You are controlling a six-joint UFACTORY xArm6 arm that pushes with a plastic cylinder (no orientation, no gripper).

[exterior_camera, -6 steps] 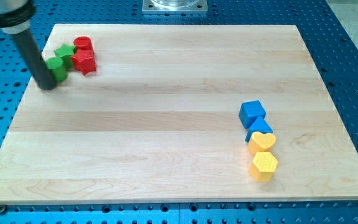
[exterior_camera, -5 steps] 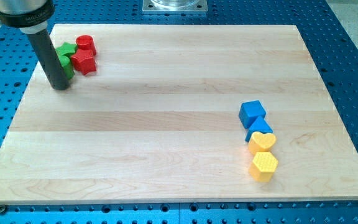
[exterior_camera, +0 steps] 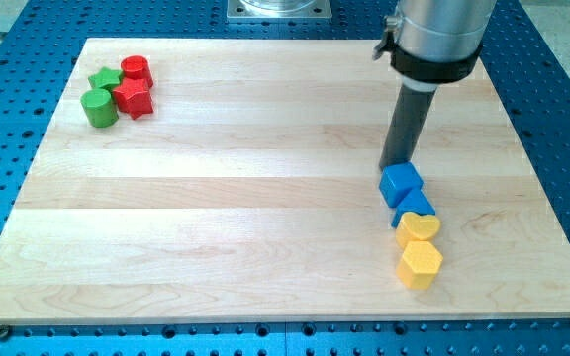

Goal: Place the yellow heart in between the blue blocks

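The yellow heart (exterior_camera: pixel 419 228) lies at the view's lower right, touching a blue block (exterior_camera: pixel 415 205) just above it. A blue cube (exterior_camera: pixel 401 183) sits above that one, touching it. A yellow hexagon (exterior_camera: pixel 420 264) lies just below the heart. The four blocks form a short column. My tip (exterior_camera: pixel 398 164) stands right at the top edge of the blue cube, at or very near contact. The rod rises toward the view's top.
At the view's upper left sits a cluster: a green star (exterior_camera: pixel 105 78), a green cylinder (exterior_camera: pixel 98 107), a red cylinder (exterior_camera: pixel 136 69) and a red star (exterior_camera: pixel 135 98). The wooden board (exterior_camera: pixel 265 198) rests on a blue perforated table.
My tip has moved from beside the green blocks at the upper left across the board to the top edge of the blue cube. The green cylinder has moved a little to the right, and the blue cube slightly toward the view's bottom.
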